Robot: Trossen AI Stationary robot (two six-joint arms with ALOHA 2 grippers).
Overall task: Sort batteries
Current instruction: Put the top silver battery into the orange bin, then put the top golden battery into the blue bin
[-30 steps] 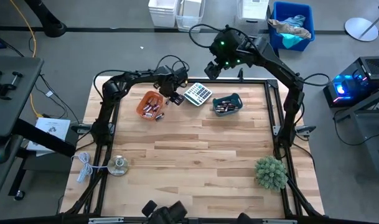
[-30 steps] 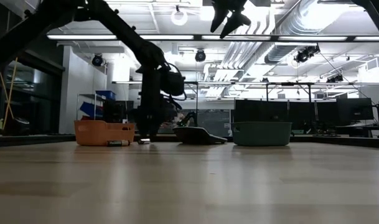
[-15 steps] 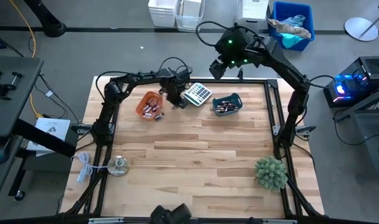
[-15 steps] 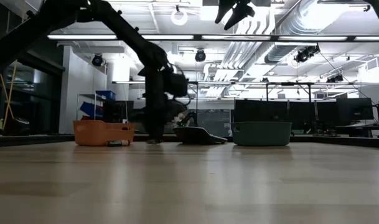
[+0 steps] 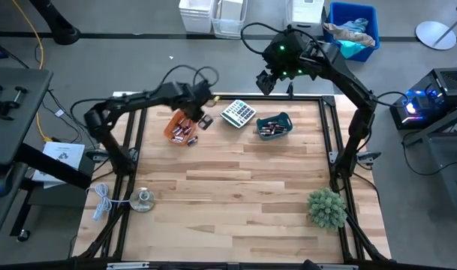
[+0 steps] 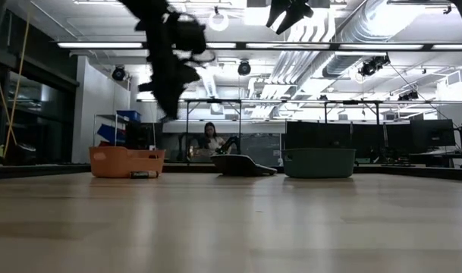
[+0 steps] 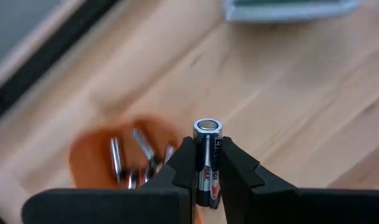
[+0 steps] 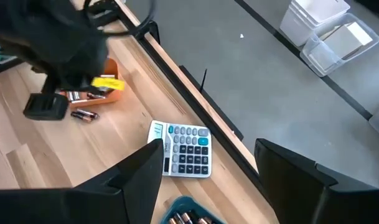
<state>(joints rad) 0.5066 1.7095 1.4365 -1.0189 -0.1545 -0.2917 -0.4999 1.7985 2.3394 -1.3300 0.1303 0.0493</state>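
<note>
My left gripper [image 5: 201, 121] hangs above the table by the orange bowl [image 5: 181, 127] and is shut on one battery [image 7: 208, 163]. In the low view it is raised well over the bowl [image 6: 127, 161]. Several batteries lie in the orange bowl [image 7: 124, 163], and more lie in the teal bowl [image 5: 275, 126]. One or two loose batteries [image 8: 84, 115] rest on the wood beside the orange bowl. My right gripper [image 5: 266, 80] stands open, high over the table's far edge, with nothing between its fingers [image 8: 145, 174]. My left gripper pinches the battery's barrel [image 7: 207, 177] between its two fingers, one on each side. The battery's flat silvery end [image 7: 208, 126] sticks out past the fingertips. The fingers come from above, pointing down. The battery is lifted clear, over the orange bowl's edge.
A grey calculator [image 5: 238, 112] lies between the two bowls at the far edge. At the near left lie a round clear-and-metal disc [image 5: 143, 199] and a white cable [image 5: 100, 201]. A green plant ball [image 5: 326, 208] sits near right. The middle of the wood is bare.
My left gripper has risen from the tabletop beside the orange bowl, carrying a battery up clear of the wood, and has shifted a little toward the table's left, over the bowl. The left arm has swung out to the left. My right gripper has drifted slightly higher.
</note>
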